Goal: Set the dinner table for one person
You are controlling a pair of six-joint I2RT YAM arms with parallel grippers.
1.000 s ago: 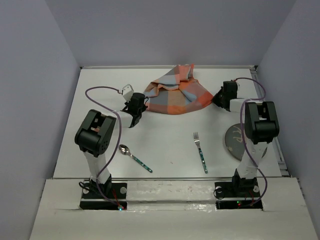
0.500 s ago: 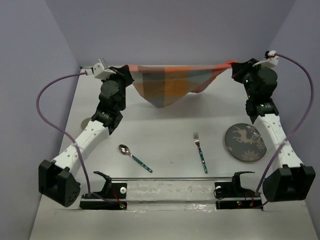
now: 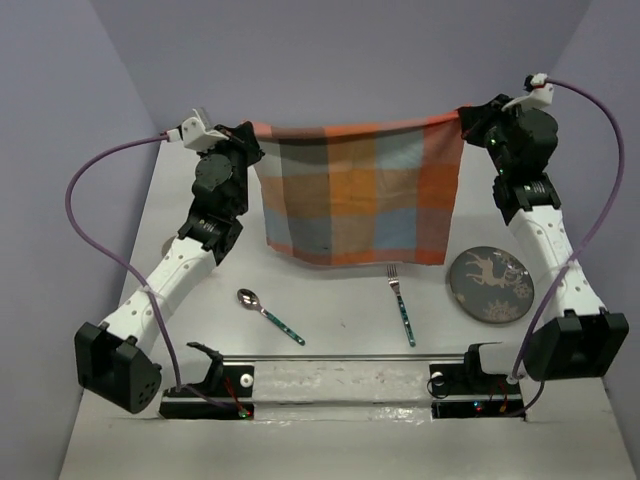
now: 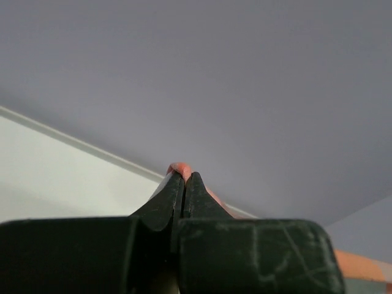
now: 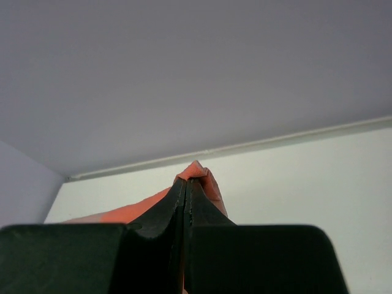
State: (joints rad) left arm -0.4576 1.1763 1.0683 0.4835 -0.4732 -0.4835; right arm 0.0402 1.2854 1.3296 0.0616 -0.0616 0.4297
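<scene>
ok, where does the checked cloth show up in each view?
Top external: cloth hangs spread, upper centre, between left tool and right tool.
Left wrist: the cloth's orange corner, pinched at the tool tips, and more cloth at lower right.
Right wrist: orange corner, pinched likewise.
Shared landmark: the purple-grey wall.

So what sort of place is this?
Likely a lab test enclosure, not a home: plain lavender walls box in the white table, robot arms are bolted at its near edge, and purple cables loop free.
</scene>
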